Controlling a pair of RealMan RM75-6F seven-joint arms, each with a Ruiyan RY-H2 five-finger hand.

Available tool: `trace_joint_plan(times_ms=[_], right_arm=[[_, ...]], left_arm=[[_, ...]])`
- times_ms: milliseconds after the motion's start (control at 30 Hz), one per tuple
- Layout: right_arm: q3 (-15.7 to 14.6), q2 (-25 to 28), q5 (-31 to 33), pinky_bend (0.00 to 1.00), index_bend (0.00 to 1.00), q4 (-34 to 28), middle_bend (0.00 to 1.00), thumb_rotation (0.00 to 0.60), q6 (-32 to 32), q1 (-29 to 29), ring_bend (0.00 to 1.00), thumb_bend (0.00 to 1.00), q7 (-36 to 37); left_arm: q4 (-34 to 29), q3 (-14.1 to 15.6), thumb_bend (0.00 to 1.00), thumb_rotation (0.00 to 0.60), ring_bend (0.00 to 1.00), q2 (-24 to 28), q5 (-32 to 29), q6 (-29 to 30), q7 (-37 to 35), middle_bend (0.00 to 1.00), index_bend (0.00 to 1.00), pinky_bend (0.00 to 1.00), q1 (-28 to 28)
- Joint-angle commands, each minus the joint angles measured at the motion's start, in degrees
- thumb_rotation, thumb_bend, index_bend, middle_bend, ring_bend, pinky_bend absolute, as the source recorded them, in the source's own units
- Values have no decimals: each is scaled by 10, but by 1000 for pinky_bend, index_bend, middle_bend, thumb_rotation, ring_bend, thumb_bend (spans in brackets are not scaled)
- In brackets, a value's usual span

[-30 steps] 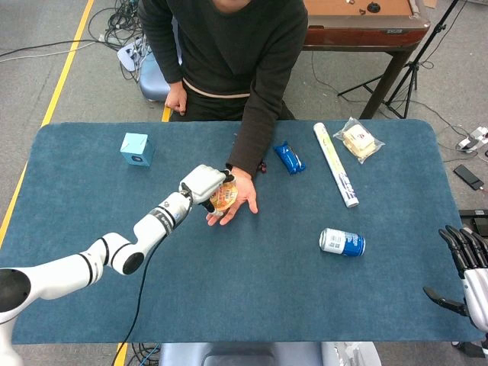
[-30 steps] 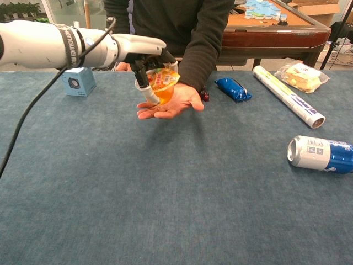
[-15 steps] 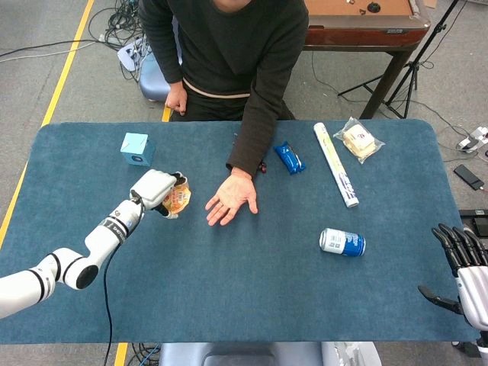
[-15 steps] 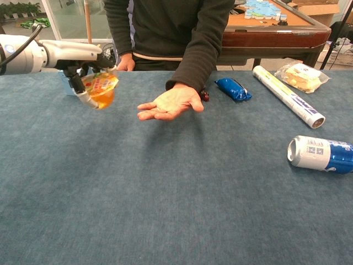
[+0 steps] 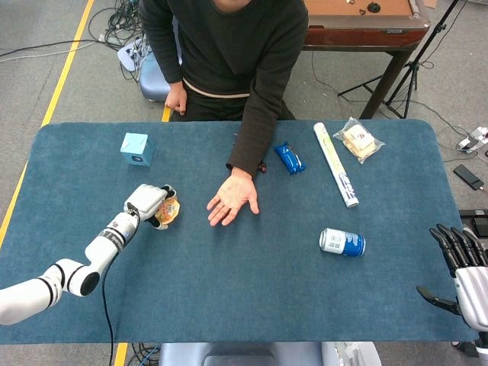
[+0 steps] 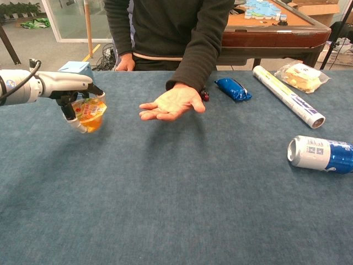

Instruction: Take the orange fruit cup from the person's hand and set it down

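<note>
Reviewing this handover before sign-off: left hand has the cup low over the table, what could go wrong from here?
1. The orange fruit cup hangs tilted in the left hand; released like this, it may tip or roll rather than stand.
2. The light blue box sits just beyond the hand; a move that way could knock it.

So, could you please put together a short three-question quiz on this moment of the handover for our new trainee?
1. True or false: the orange fruit cup lies on the person's palm.
2. Which hand holds the cup: A) the left hand, B) the right hand, C) neither?
3. Fill in: the blue and white can is lying on its ____.

Key
1. False: the left hand grips it off to the side of the open, bare palm.
2. A. The right hand is open at the table's right edge, holding nothing.
3. Side.
</note>
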Motion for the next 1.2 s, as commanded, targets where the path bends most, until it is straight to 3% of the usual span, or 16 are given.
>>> trace_joint_plan(times_ms=[33,100,267,400,700,933,1200], right_arm=[[-1,0,0,57,16,0,57,600,2,-2,0,74,1],[-1,0,0,57,16,1,57,600,3,-3,0,74,1],[-1,1,1,56,16,2,58,600,6,-4,0,74,4],[0,0,0,57,16,3,57,600,5,-3,0,74,6],[0,-2,-1,57,16,10,57,600,-1,1,0,74,13],[0,-8,-2,57,16,20,58,600,-14,9,0,74,22],[0,-13,-3,57,16,24,57,600,-28,19,0,74,24]], left_arm=[[8,-2,138,600,337,-13,-4,-6,5,199,330,580,0],[10,-3,138,600,313,-17,-8,-12,8,183,305,568,0],[-7,-7,138,600,14,-12,-19,-11,21,0,1,292,1],[-32,-15,138,600,0,2,-11,8,16,0,0,224,10],[-141,-27,138,600,0,93,-5,108,4,0,0,222,75],[-241,-1,138,600,0,158,-40,217,51,0,0,222,163],[-328,30,137,600,0,187,-38,373,86,0,0,222,276]])
